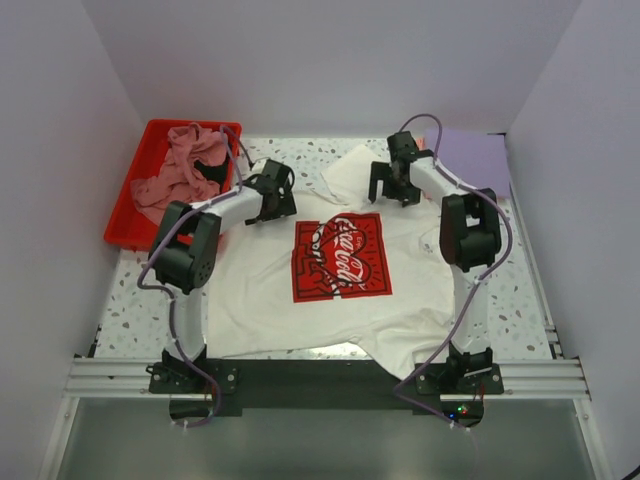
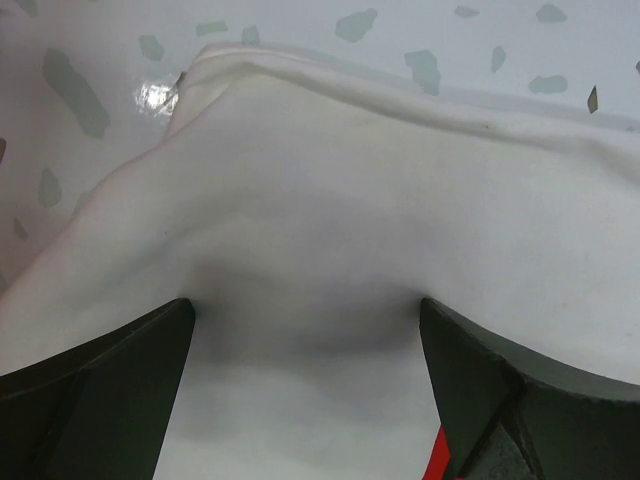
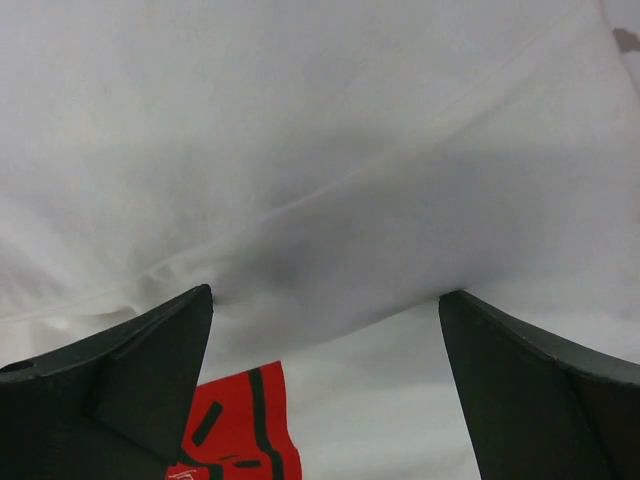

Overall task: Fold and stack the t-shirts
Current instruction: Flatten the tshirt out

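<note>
The white t-shirt (image 1: 420, 290) lies spread flat, its red square print (image 1: 340, 258) facing up. The left gripper (image 1: 272, 203) and the right gripper (image 1: 392, 188) both have fingers wide apart, and white cloth lies under them.

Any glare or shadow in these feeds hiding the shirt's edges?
Top view: even light, no glare; the white t-shirt and its print are sharp. Left wrist view: one small glare spot on the table beside the cloth's edge, and a soft shadow on the cloth between the open left tool's fingers. Right wrist view: a similar shadow at the open right tool; seams faint.
</note>
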You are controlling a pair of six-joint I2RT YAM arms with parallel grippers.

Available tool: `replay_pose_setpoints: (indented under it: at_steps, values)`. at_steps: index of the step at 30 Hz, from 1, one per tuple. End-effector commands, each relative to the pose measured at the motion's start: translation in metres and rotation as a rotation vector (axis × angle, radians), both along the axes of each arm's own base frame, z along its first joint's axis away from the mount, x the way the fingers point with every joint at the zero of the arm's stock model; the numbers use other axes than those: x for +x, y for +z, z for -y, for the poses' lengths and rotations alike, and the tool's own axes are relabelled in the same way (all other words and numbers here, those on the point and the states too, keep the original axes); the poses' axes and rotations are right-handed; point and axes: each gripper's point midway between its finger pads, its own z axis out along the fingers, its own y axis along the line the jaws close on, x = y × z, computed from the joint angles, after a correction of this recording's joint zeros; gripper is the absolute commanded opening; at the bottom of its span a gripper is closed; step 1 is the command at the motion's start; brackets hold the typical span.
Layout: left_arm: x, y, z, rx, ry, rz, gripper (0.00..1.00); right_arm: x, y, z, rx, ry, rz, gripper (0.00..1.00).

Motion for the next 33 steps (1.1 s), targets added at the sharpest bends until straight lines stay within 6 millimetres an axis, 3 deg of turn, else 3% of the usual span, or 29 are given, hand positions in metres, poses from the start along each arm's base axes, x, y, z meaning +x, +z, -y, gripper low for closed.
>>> replay_pose_setpoints:
  at_steps: [1, 3, 6, 9, 10, 13, 14, 15, 20, 24, 26, 30, 32, 33]
  values:
    - [0.016, -0.001, -0.001, 0.013, -0.013, -0.001, 1.00, 0.017, -0.005, 0.020, -0.033, -0.025, 0.002, 0.99]
    - [0.022, -0.005, 0.003, 0.010, -0.025, -0.002, 1.00, 0.022, -0.008, 0.022, -0.037, -0.026, -0.004, 0.99]
    - [0.033, -0.010, 0.008, 0.004, -0.039, -0.002, 1.00, 0.027, -0.028, 0.028, -0.048, -0.031, -0.042, 0.99]
    - [0.045, -0.017, 0.011, -0.005, -0.053, -0.010, 1.00, 0.037, -0.031, 0.032, -0.050, -0.036, -0.041, 0.99]
    - [0.046, -0.026, 0.011, -0.003, -0.056, -0.029, 1.00, 0.037, -0.038, 0.032, -0.057, -0.033, -0.051, 0.99]
    - [0.060, -0.029, 0.015, -0.016, -0.086, -0.032, 0.93, 0.045, -0.037, 0.041, -0.090, -0.044, -0.035, 0.99]
    - [0.068, -0.023, 0.019, -0.018, -0.106, -0.012, 0.93, 0.045, -0.039, 0.044, -0.095, -0.048, -0.040, 0.99]
    - [0.071, -0.022, 0.022, -0.029, -0.121, -0.008, 1.00, 0.046, -0.038, 0.046, -0.099, -0.053, -0.038, 0.99]
    - [0.086, -0.017, 0.038, -0.072, -0.180, 0.013, 1.00, 0.050, -0.031, 0.055, -0.088, -0.055, -0.016, 0.99]
    - [0.082, -0.014, 0.037, -0.077, -0.182, 0.012, 1.00, 0.055, -0.011, 0.043, -0.030, 0.011, 0.035, 0.99]
    - [0.081, -0.002, 0.036, -0.080, -0.181, 0.032, 1.00, 0.057, 0.001, 0.035, -0.004, 0.044, 0.061, 0.99]
    - [0.079, 0.032, 0.040, -0.107, -0.195, 0.086, 1.00, 0.056, 0.041, 0.019, 0.006, 0.106, 0.134, 0.99]
    - [0.073, 0.053, 0.040, -0.129, -0.199, 0.116, 1.00, 0.053, 0.069, 0.014, 0.011, 0.118, 0.182, 0.99]
    - [0.070, 0.060, 0.042, -0.142, -0.206, 0.128, 1.00, 0.045, 0.071, 0.007, 0.012, 0.132, 0.179, 0.99]
